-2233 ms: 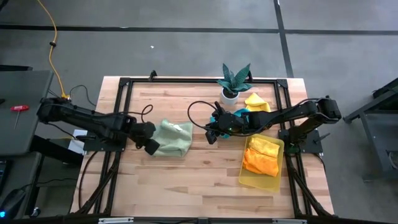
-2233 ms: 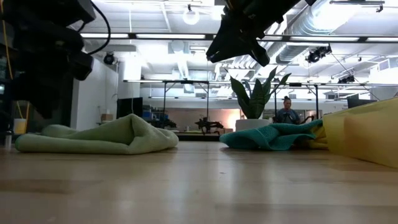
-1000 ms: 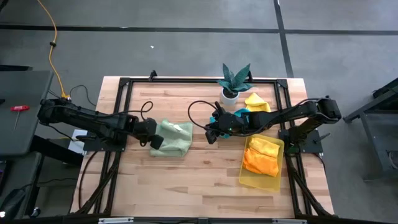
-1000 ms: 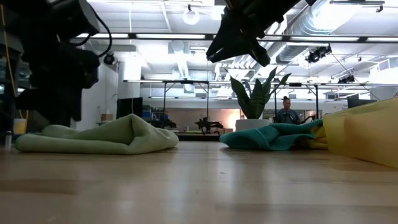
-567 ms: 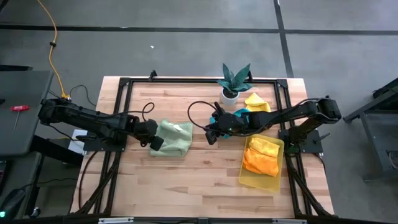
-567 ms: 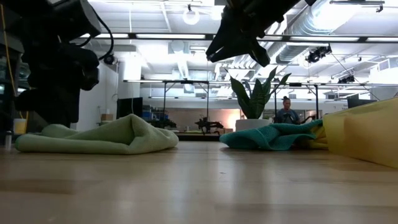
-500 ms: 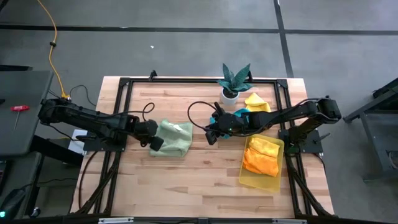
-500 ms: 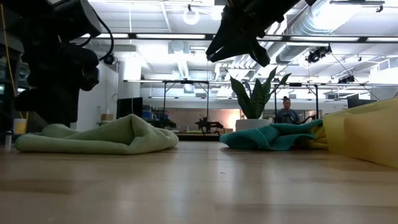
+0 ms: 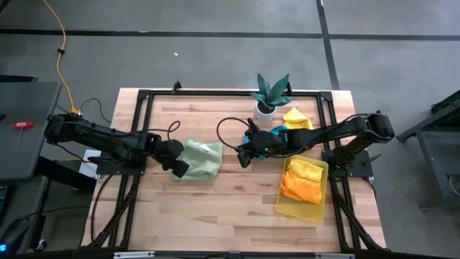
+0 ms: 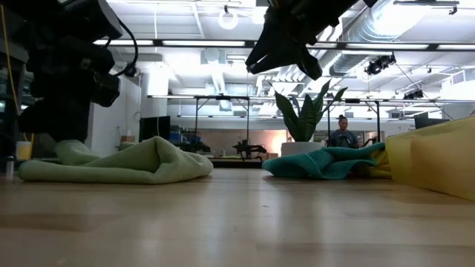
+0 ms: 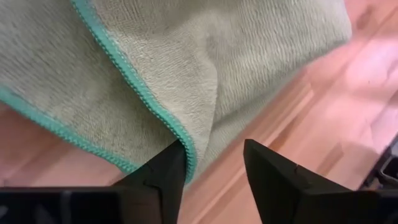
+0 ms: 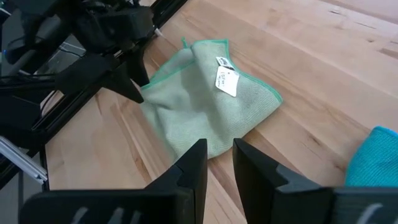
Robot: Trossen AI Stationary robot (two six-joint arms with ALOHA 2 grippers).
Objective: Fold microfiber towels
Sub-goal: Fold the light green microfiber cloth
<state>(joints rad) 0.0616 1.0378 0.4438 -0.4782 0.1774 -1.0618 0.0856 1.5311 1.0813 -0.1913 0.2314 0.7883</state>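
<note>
Straddling the teal-stitched edge of the pale green towel [image 11: 186,68] w/ parted fingers, the left gripper [image 11: 214,163] looks mid-grasp, next needing a firm pinch & lift-over; right gripper [image 12: 219,163] waits raised nearby, fingers narrowly apart, empty.

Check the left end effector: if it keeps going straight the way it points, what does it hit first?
Most likely the pale green towel. The left end effector is open, with the towel's teal-stitched edge right at its fingertips. Whether it already touches is unclear.
</note>
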